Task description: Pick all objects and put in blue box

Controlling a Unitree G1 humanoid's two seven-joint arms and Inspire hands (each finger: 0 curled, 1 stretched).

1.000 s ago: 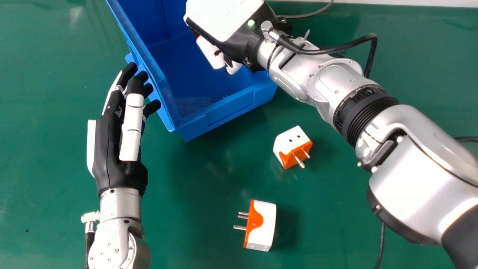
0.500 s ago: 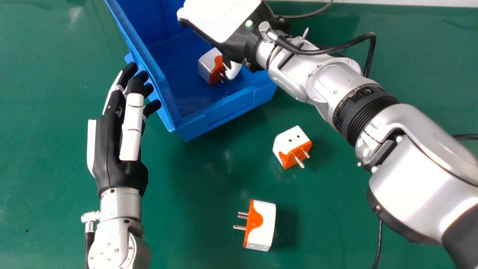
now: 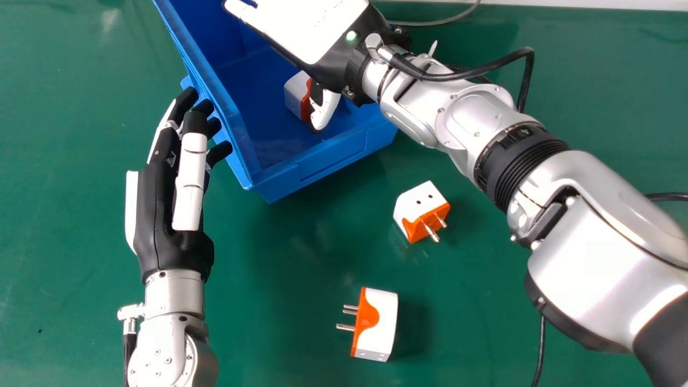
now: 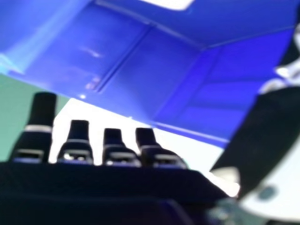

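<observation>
Over the blue box (image 3: 301, 172) in the head view is my right hand (image 3: 317, 32), open, its thumb pointing down into the box. A white and orange plug adapter (image 3: 297, 95) lies on the box floor, partly hidden beneath that hand. In the right hand view the right hand (image 4: 112, 150) has straight fingers before the blue box walls (image 4: 154, 70). Two more adapters rest on the green table: one (image 3: 421, 209) right of the box's near corner, another (image 3: 376, 325) closer to the front. Left of the box my left hand (image 3: 177, 215) is open, fingertips beside its wall.
My right forearm (image 3: 462, 118) crosses above the table from the right, with a black cable (image 3: 484, 67) looping beside it. A grey cable (image 3: 441, 22) lies behind the box. Green table surface (image 3: 70, 215) extends left of my left hand.
My right hand has opened and its thumb has swung away. The adapter formerly in it now lies in the box. That hand has shifted slightly left; my left hand has stayed still.
</observation>
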